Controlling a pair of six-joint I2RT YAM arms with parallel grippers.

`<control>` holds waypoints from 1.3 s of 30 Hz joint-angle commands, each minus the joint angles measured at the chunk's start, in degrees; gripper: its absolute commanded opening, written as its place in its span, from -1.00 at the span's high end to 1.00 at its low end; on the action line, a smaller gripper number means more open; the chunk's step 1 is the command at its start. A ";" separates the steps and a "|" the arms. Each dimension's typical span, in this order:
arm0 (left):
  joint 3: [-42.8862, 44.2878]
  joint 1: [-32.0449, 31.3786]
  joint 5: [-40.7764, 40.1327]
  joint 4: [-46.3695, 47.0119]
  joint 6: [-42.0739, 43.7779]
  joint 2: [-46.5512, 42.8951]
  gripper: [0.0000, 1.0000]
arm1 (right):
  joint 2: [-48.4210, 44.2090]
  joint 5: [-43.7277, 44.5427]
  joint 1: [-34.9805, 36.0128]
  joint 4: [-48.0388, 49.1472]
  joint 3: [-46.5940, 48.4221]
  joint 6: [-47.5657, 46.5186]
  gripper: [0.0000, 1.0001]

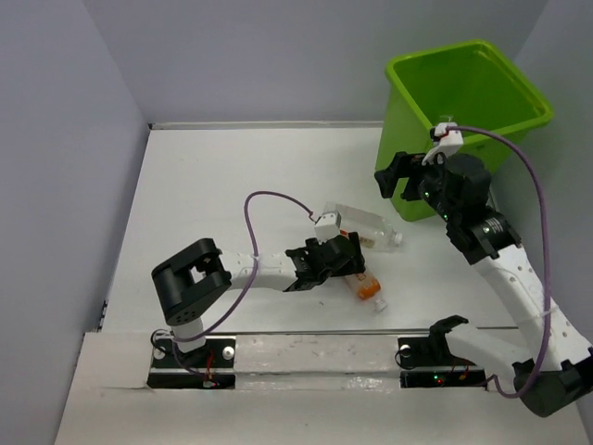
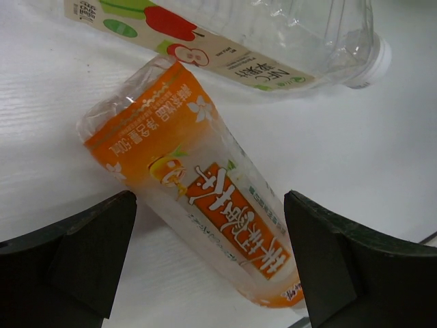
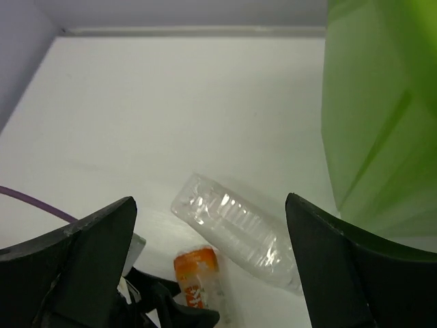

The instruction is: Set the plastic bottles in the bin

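Your white bench [image 1: 232, 167], grey walls [image 1: 278, 56] | bin [image 1: 463, 93] at far right corner | left tool [image 1: 350, 255] low, jaws wide astride orange-labelled bottle [image 1: 368, 287], not gripping | clear bottle [image 1: 371, 225] lying just beyond | right tool [image 1: 394, 178] raised beside bin, wide open, empty

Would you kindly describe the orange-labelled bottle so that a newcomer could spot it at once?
Start at the green bin, far right. Down-left of it in the top view lies the orange-labelled bottle. The clear bottle beside it is larger, with a white cap.
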 commanded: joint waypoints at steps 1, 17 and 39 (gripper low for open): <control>4.84 -0.18 -4.84 -0.39 -0.26 4.28 -0.98 | 2.94 -1.95 0.04 0.06 -5.97 0.70 -0.88; -14.12 0.17 -9.50 2.77 0.88 -5.01 -0.26 | 27.99 -7.39 1.18 -10.40 4.56 -17.66 -0.99; -23.99 0.34 -12.22 -5.84 3.70 -38.34 -0.28 | 48.19 -11.87 2.41 -22.00 16.60 -39.29 -0.99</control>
